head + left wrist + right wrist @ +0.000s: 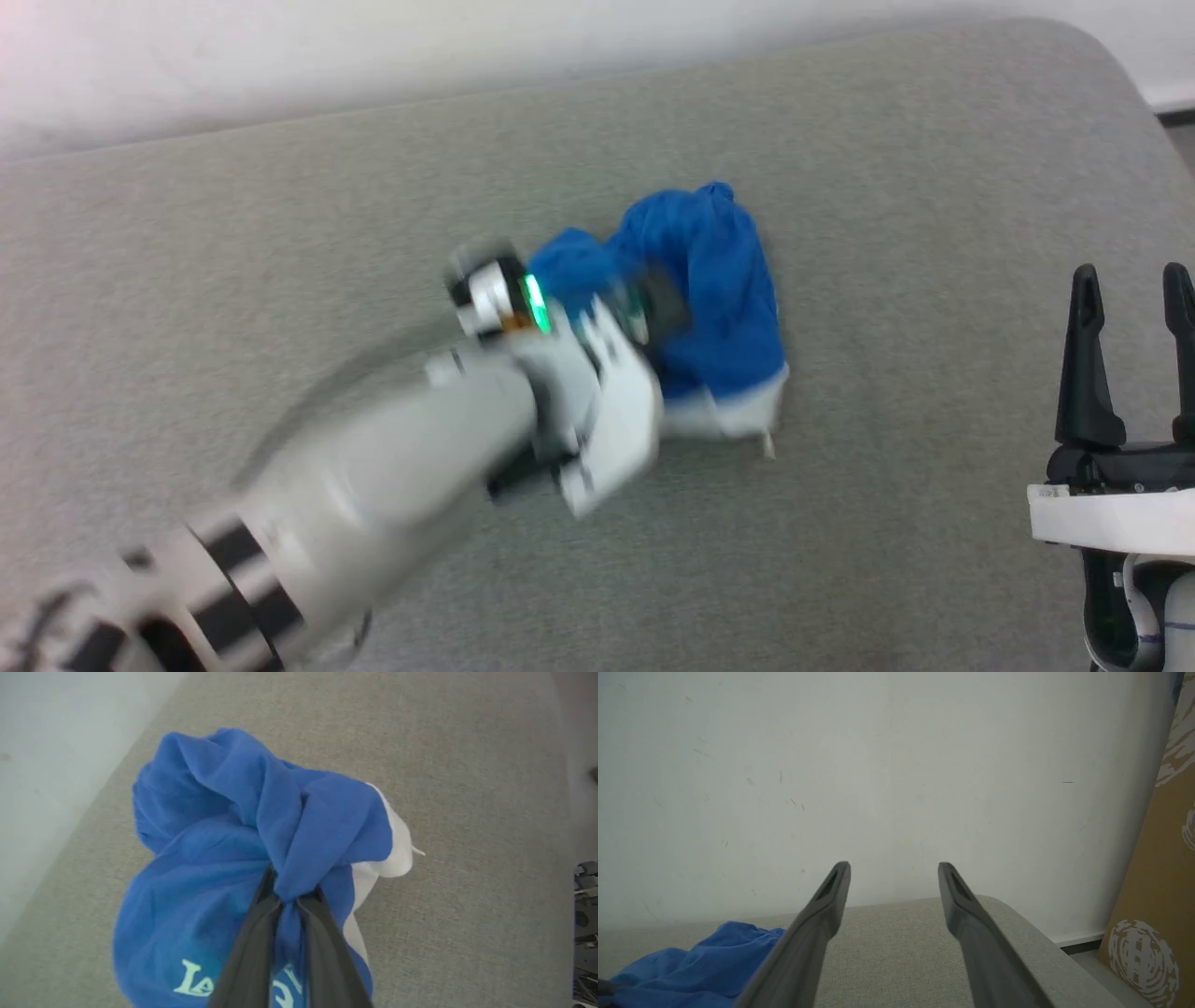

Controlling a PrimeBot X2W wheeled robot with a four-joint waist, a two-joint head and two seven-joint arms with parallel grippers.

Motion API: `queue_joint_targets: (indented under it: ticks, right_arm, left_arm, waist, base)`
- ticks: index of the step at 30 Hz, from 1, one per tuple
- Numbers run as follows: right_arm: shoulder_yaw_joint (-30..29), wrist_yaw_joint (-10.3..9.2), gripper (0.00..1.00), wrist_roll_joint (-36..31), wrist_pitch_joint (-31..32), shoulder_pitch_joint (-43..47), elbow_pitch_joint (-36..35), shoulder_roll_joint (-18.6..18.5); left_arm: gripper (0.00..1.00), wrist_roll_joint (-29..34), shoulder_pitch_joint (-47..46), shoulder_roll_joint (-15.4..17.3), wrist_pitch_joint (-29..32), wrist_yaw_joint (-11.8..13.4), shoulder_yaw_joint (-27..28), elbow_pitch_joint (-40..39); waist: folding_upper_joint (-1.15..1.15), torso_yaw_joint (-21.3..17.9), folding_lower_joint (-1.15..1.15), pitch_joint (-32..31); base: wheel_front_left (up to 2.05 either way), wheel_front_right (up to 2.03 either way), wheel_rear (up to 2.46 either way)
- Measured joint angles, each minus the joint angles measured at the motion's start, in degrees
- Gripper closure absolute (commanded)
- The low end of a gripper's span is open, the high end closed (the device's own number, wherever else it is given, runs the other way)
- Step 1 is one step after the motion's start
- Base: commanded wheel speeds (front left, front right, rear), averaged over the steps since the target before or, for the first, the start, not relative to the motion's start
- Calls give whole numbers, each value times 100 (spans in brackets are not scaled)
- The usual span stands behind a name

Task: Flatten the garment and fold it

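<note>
The garment is a crumpled royal-blue bundle with a white edge, lying near the middle of the grey cushion. My left gripper reaches into it from the lower left, blurred by motion. In the left wrist view the left gripper is shut on a bunched blue fold of the garment, with white lettering showing below. My right gripper stands open at the far right, apart from the cloth. Seen from the right wrist, the right gripper has nothing between its fingers, and the garment lies at the lower left.
A white wall runs behind the cushion's far edge. The cushion's rounded corner falls away at the right, with a brown patterned board leaning against the wall there.
</note>
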Motion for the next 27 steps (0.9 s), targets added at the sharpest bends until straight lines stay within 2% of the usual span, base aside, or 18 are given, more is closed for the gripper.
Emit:
queue_joint_targets:
  ticks: [4,8,9,10,14,18,22,27]
  right_arm:
    - [-27,0,0,11,0,5,25,0]
    - [-14,0,0,3,0,9,67,0]
    - [-10,0,0,1,0,9,73,1]
    - [-4,0,0,-5,0,11,77,1]
    - [-25,0,0,-69,0,96,100,2]
    - [-56,0,0,-125,0,286,111,2]
    - [-103,0,0,-159,0,426,109,0]
    - [-144,0,0,-172,1,521,98,0]
  left_arm:
    - [100,-45,749,-222,76,0,-212,41]
    - [100,188,1371,-310,369,1,-229,-40]
    - [64,290,1424,-315,359,1,-223,-53]
    - [0,365,1428,-326,293,1,-223,-47]
    - [0,550,1393,-356,-454,8,-176,131]
    - [0,662,1333,-455,-1368,371,171,18]
    - [0,624,1374,-442,-2157,880,664,-269]
    - [0,695,1573,-148,-2984,1837,1452,-494]
  waist:
    - [0,-171,0,38]
    - [0,-119,0,26]
    - [0,-91,0,13]
    - [0,-59,0,-6]
    - [0,90,0,-158]
    - [0,231,-1,-388]
    - [0,397,-1,-615]
    - [0,637,-1,-820]
  base:
    - [0,0,0]
    - [0,0,0]
    - [0,0,0]
    - [0,0,0]
    - [0,0,0]
    - [0,0,0]
    - [0,0,0]
    - [0,0,0]
